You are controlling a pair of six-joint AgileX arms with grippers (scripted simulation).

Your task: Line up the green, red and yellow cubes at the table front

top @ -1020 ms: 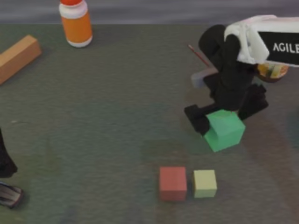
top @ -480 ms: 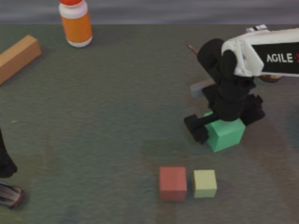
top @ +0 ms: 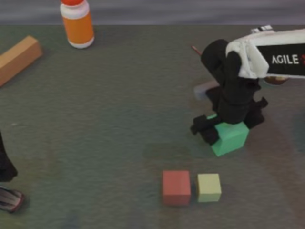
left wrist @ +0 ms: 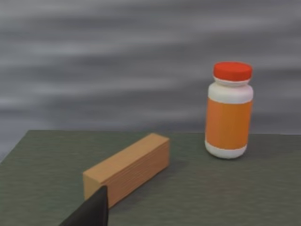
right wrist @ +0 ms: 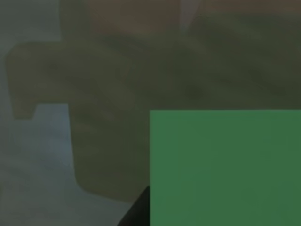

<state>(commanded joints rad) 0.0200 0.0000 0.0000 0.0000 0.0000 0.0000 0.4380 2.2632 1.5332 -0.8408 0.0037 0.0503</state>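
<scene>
A: Far left first: left gripper [top: 9, 198] parked at the table [top: 119, 119] edge, same spot as a second ago. Fingers? Can't tell, only a dark tip showing in the wrist view.

B: Tan block [top: 18, 58] and orange bottle [top: 77, 23] at the back left, unmoved.

A: Front centre now: red cube [top: 176, 187] and yellow cube [top: 209, 187] side by side, narrow gap, edges square to the table front. Same places as before.

B: Then the action, right of centre: right gripper [top: 228, 126] down over the green cube [top: 230, 137], fingers clamped on its sides. Closed in since half a second ago, the left finger drawn tight against the cube.

A: And lower than a second back, cube apparently on the table, behind and right of the yellow one.

B: Orientation?

A: Turned a little, edges skewed against the red-yellow row. No long axis, equal sides.

B: Look of it?

A: Bright mint green, matte, plain faces, biggest of the three. Fills much of the right wrist view [right wrist: 225, 167].
</scene>
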